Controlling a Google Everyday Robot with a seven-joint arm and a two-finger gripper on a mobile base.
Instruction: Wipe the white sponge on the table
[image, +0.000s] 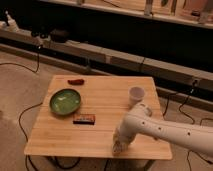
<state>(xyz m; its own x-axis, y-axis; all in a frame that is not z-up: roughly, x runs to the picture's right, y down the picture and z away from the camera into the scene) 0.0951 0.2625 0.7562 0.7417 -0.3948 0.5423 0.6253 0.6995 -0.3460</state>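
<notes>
The gripper (119, 146), closed, is low over the surface's (105, 100) near edge; the sponge cannot be made out beneath it. Up and left of it lie one dark bar (84, 119), one green bowl (65, 101), one red item (76, 81); one cup (136, 94) stands beyond. No writing is readable.

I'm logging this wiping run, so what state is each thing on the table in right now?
claw: shut, low over the table's front edge.
white sponge: not visible; whether it is under the claw cannot be told.
table: upright, carrying all the items.
green bowl: upright, on the left side.
white cup: upright, near the right edge.
dark flat packet: lying flat, in front of the bowl.
small red item: lying near the back edge.
</notes>
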